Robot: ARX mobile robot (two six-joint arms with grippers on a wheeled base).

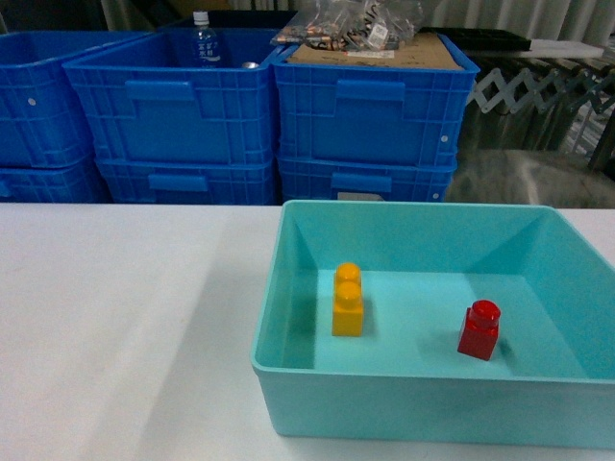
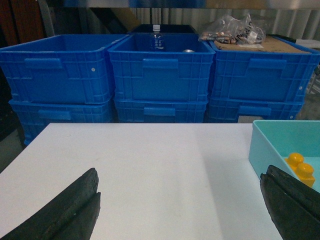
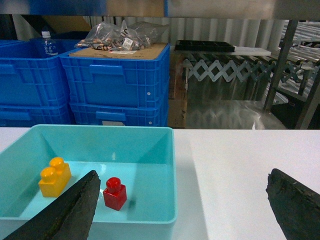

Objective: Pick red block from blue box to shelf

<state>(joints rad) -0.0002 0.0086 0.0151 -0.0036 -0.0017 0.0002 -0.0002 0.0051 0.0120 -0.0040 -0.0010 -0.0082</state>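
The red block (image 1: pixel 479 329) stands upright on the floor of the blue box (image 1: pixel 288 317), towards its right side; it also shows in the right wrist view (image 3: pixel 115 194). My right gripper (image 3: pixel 183 175) is open and level in front of the box, its left finger well short of the block. My left gripper (image 2: pixel 180 175) is open over the bare white table, left of the box (image 2: pixel 270 142). Neither gripper shows in the head view. A shiny steel upright of the shelf (image 3: pixel 281 65) rises behind the table at the right.
A yellow two-stud brick (image 1: pixel 348 300) stands in the box left of the red block. Stacked dark blue crates (image 1: pixel 370 115) line the far side of the table, one holding a bottle (image 1: pixel 203 38), one topped with cardboard and bagged parts (image 1: pixel 356 29).
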